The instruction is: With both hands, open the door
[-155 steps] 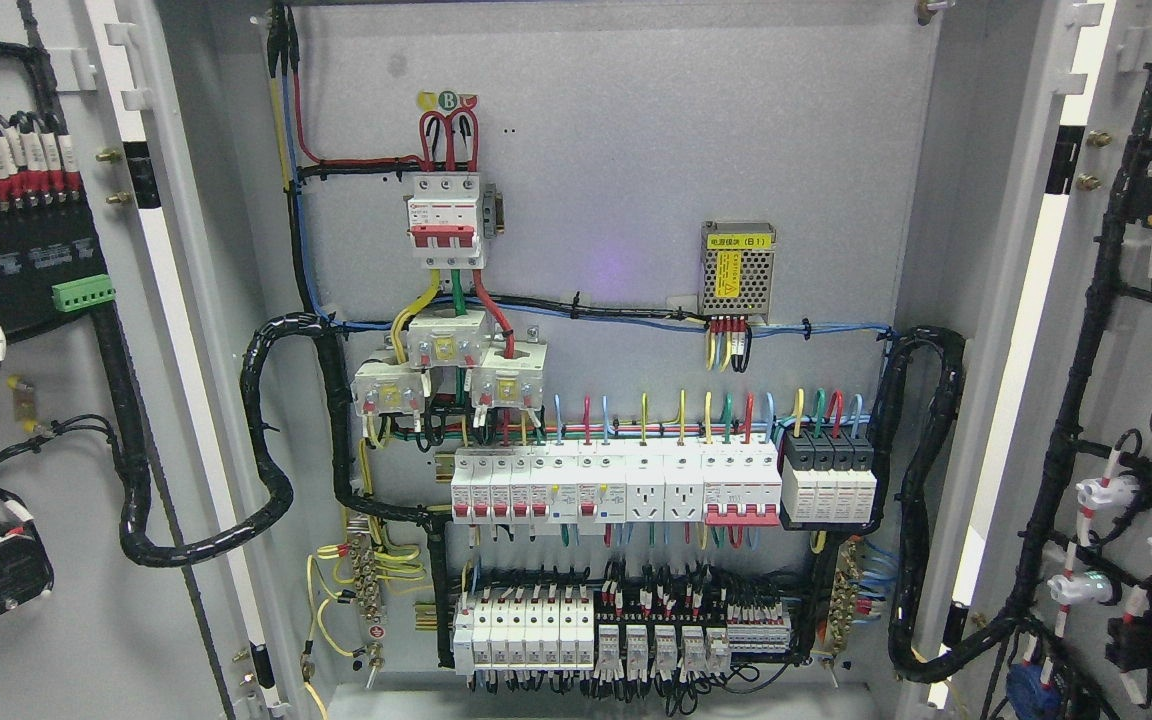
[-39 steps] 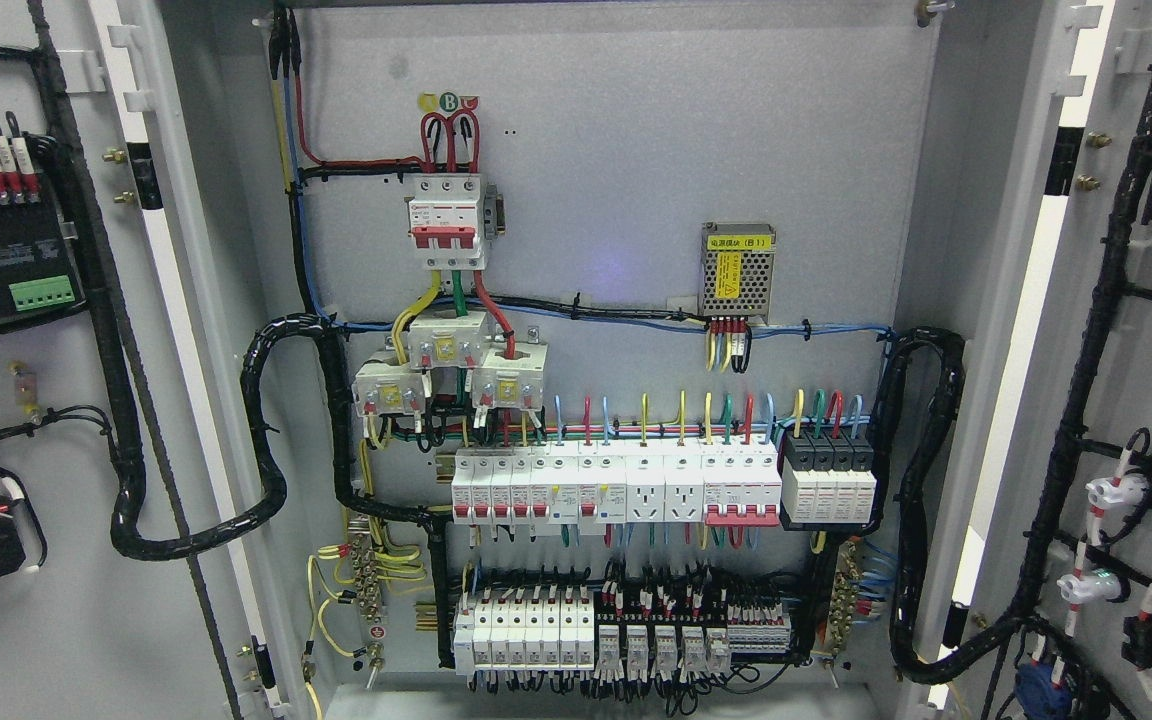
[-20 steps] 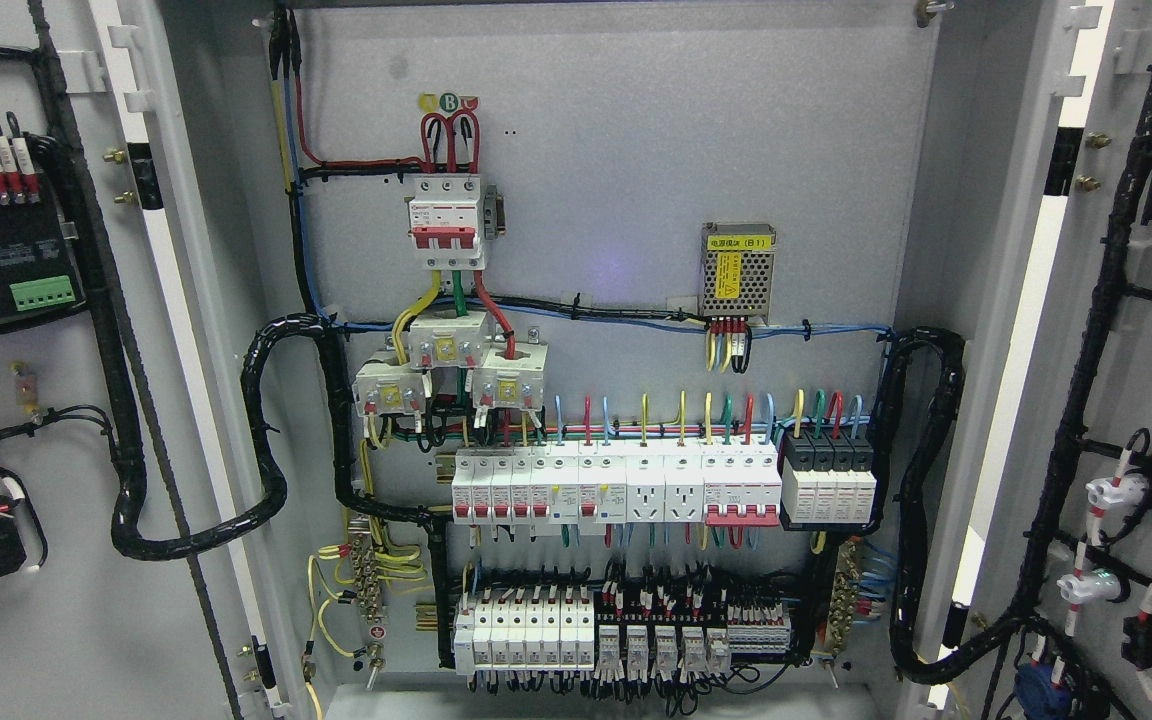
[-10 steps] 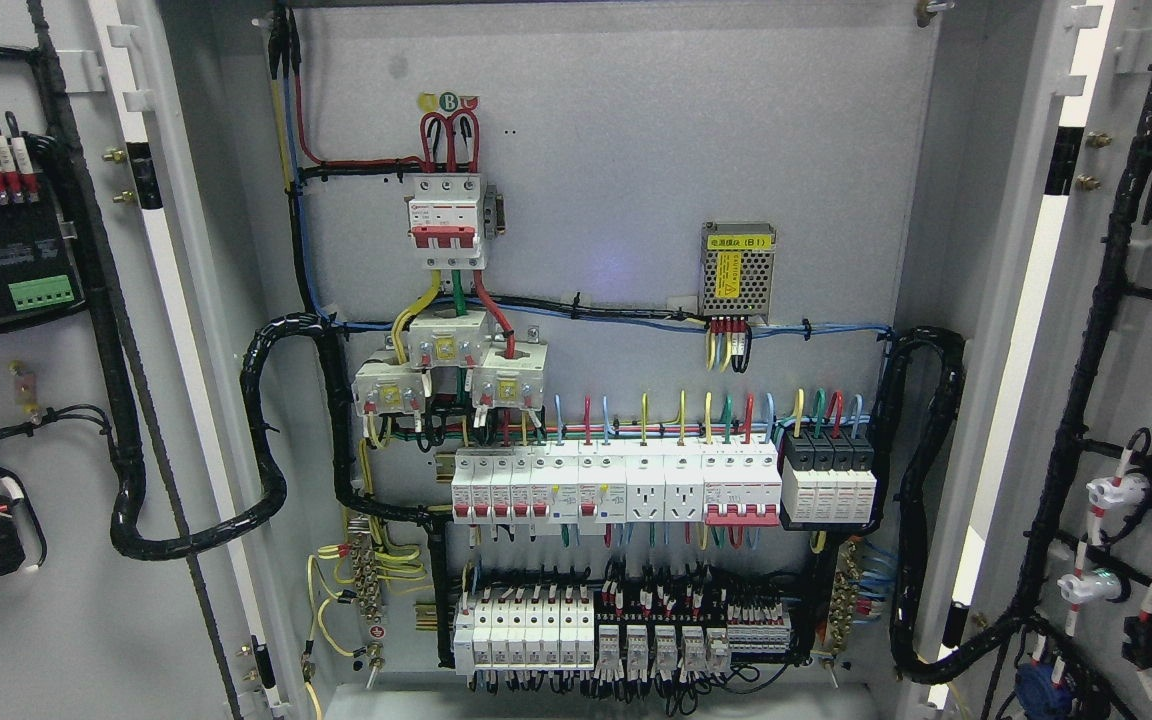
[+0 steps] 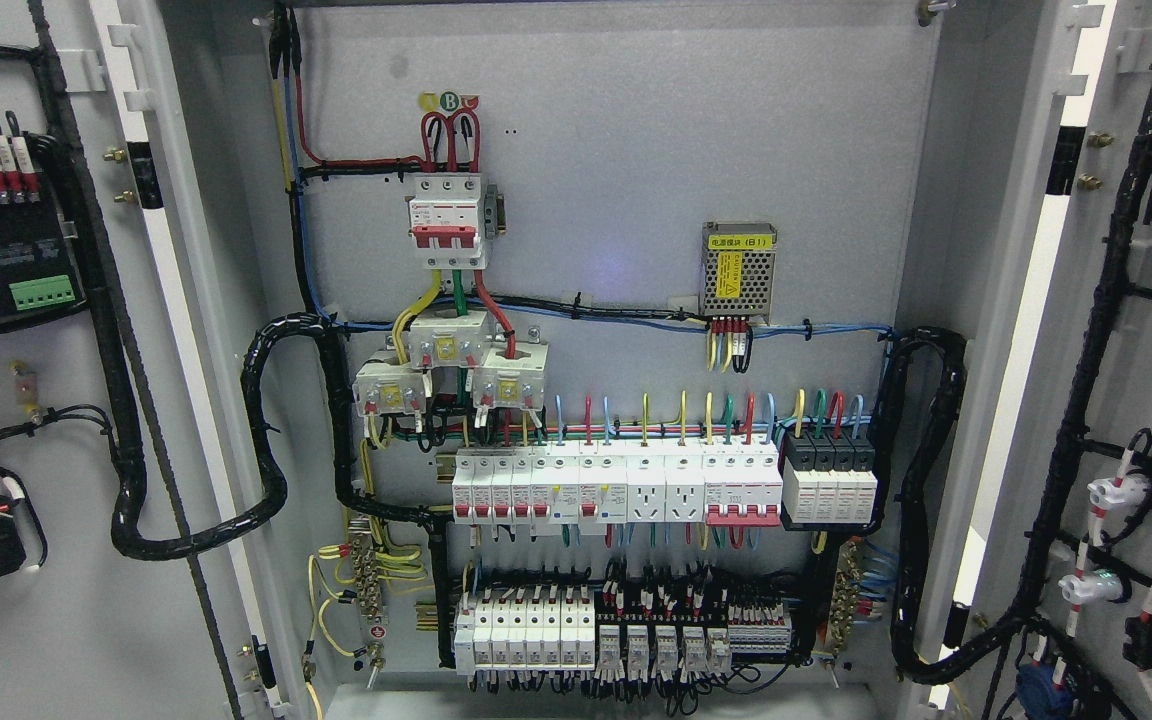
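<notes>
Standing open, two doors (image 5: 56, 620), one cabinet (image 5: 616, 150)

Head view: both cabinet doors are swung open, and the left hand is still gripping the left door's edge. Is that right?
Not quite. The head view shows both doors open, the left door and the right door, but no robot hand appears anywhere in the picture, so nothing grips the left door's edge.

bright, even light; faint purple glare on the back panel (image 5: 616, 270); edges perhaps slightly soft.
</notes>
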Robot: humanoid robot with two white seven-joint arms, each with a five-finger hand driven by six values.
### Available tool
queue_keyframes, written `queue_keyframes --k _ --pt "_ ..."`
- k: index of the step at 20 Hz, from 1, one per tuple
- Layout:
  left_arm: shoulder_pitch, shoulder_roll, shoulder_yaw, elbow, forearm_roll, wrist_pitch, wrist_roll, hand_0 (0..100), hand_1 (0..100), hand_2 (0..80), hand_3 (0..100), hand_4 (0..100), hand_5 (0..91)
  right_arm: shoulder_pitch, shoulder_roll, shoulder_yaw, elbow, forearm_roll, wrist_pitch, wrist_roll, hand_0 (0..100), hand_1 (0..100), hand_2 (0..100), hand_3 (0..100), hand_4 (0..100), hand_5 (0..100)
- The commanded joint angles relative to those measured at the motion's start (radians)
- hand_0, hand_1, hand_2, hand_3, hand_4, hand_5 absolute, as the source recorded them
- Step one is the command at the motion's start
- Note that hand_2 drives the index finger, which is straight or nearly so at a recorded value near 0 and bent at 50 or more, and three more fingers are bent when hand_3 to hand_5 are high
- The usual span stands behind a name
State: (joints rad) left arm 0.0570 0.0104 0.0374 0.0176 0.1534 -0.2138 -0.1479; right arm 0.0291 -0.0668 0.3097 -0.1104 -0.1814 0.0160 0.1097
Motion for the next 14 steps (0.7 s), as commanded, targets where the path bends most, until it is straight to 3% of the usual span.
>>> queue_keyframes --k 1,7,14 --pt "-0.011 -0.044 0.027 0.114 -0.073 0.01 0.005 0 0 0.0 0 0 0.0 -0.037 0.054 -0.018 0.107 0.065 0.051 -0.027 38 0 0 0 0 0" --pt "-0.009 -0.044 0.047 0.093 -0.084 0.013 0.022 0 0 0.0 0 0 0.0 -0.031 0.068 -0.015 0.109 0.066 0.071 -0.074 38 0 0 0 0 0" --pt "-0.01 -0.044 0.047 0.091 -0.084 0.037 0.021 0 0 0.0 0 0 0.0 -0.012 0.07 -0.015 0.109 0.089 0.071 -0.077 38 0 0 0 0 0"
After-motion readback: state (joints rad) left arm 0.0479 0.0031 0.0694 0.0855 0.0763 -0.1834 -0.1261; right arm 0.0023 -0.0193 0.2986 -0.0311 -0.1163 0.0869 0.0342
